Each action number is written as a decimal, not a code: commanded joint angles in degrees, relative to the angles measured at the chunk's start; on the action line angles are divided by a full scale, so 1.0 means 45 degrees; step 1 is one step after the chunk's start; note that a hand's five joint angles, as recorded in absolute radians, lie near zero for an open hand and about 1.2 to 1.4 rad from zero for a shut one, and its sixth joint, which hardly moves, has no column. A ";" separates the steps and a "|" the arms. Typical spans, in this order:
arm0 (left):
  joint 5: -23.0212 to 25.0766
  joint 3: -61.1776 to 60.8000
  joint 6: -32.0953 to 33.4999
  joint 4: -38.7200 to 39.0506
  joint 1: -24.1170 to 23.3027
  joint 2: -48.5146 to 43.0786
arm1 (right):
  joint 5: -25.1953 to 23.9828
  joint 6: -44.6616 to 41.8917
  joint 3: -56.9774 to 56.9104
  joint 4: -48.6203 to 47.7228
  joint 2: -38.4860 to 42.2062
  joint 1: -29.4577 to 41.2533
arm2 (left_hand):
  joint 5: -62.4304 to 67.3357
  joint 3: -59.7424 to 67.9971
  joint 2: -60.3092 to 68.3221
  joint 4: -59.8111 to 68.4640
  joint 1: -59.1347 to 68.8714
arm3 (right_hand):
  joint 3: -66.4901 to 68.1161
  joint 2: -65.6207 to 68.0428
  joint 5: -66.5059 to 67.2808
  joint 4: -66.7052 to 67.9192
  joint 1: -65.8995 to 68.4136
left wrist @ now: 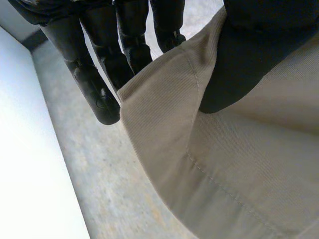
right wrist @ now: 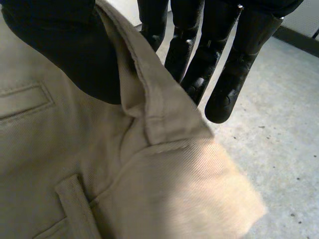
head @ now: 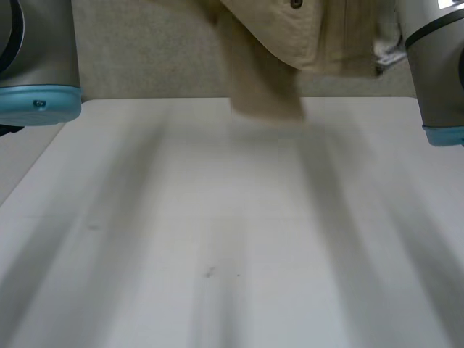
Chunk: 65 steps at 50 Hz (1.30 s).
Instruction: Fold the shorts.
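Observation:
The beige shorts [head: 290,29] hang in the air over the far edge of the white table [head: 217,239], one leg dangling down to the table's edge. In the left wrist view my left hand [left wrist: 249,50] pinches a stitched edge of the shorts [left wrist: 224,164] between its thumb and the fingers [left wrist: 94,84] behind the cloth. In the right wrist view my right hand [right wrist: 65,45] pinches the waistband of the shorts [right wrist: 99,189] near a belt loop, thumb in front and fingers [right wrist: 234,74] behind.
My left arm [head: 36,72] and right arm [head: 438,72] stand raised at either side of the table. Grey floor [head: 145,51] lies beyond the table's far edge.

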 commanded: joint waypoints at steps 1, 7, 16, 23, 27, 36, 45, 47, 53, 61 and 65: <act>0.0484 -0.3164 -0.0140 0.0347 -0.0200 0.0463 | -0.0224 -0.0389 0.1010 0.3042 0.0098 0.0010 | 0.3268 0.2654 0.2561 0.2614 0.3292 | 0.2758 0.2810 0.3038 0.2658 0.5308; 0.0739 -0.6625 -0.0160 0.0346 -0.0512 0.0424 | -0.0166 -0.1308 0.2534 0.5000 0.0333 0.0030 | 0.3268 0.2654 0.2561 0.2614 0.3292 | 0.2758 0.2810 0.3038 0.2658 0.5308; 0.0661 -0.9832 -0.0258 0.0346 -0.0708 -0.0338 | -0.0185 -0.1427 0.4314 0.6739 0.2188 -0.0106 | 0.3268 0.2654 0.2561 0.2614 0.3292 | 0.2758 0.2810 0.3038 0.2658 0.5308; 0.0642 -1.0048 -0.0394 0.0307 -0.0669 0.0013 | -0.0263 0.0251 0.4977 0.6995 0.2189 -0.0340 | 0.3268 0.2654 0.2561 0.2614 0.3292 | -0.4850 -0.4797 -0.4570 -0.4949 -0.2299; 0.0642 -1.0067 -0.0453 0.0288 -0.0669 0.0540 | -0.0263 0.1657 0.5426 0.7034 0.1955 -0.1082 | 0.3268 0.2654 0.2561 0.2614 0.3292 | -0.6873 -0.6820 -0.6593 -0.6973 -0.4323; 0.0661 -1.0067 -0.1312 0.0229 -0.0649 0.0815 | -0.0263 0.4138 0.7241 0.6897 0.1525 -0.1902 | 0.3268 0.2654 0.2561 0.2614 0.3292 | -0.7882 -0.7829 -0.7601 -0.7981 -0.5331; 0.0661 -1.0087 -0.1449 0.0190 -0.0630 0.0795 | -0.0263 0.4804 0.8454 0.6272 0.1075 -0.2079 | 0.3268 0.2654 0.2561 0.2614 0.3292 | -0.8443 -0.8390 -0.8163 -0.8543 -0.5893; 0.0661 -1.0087 -0.1468 0.0190 -0.0630 0.0776 | -0.0283 0.4824 0.8630 0.6252 0.1075 -0.2079 | 0.3268 0.2654 0.2561 0.2614 0.3292 | -0.8406 -0.8353 -0.8126 -0.8506 -0.5856; 0.0661 -1.0048 -0.1508 0.0190 -0.0572 0.0736 | -0.0244 0.4824 0.8807 0.5570 0.1114 -0.1982 | 0.3268 0.2654 0.2561 0.2614 0.3292 | -0.7809 -0.7756 -0.7529 -0.7909 -0.5259; 0.0642 -1.0067 -0.1508 0.0112 -0.0591 0.0795 | -0.0302 0.4589 0.8514 0.4514 0.1603 -0.1943 | 0.3268 0.2654 0.2561 0.2614 0.3292 | 0.2757 0.2810 0.3038 0.2658 0.5308; 0.0642 -1.0009 -0.1507 -0.0257 -0.0591 0.0911 | -0.0380 0.4531 0.8182 0.4514 0.1525 -0.1982 | 0.3268 0.2654 0.2561 0.2614 0.3292 | 0.2758 0.2810 0.3038 0.2658 0.5308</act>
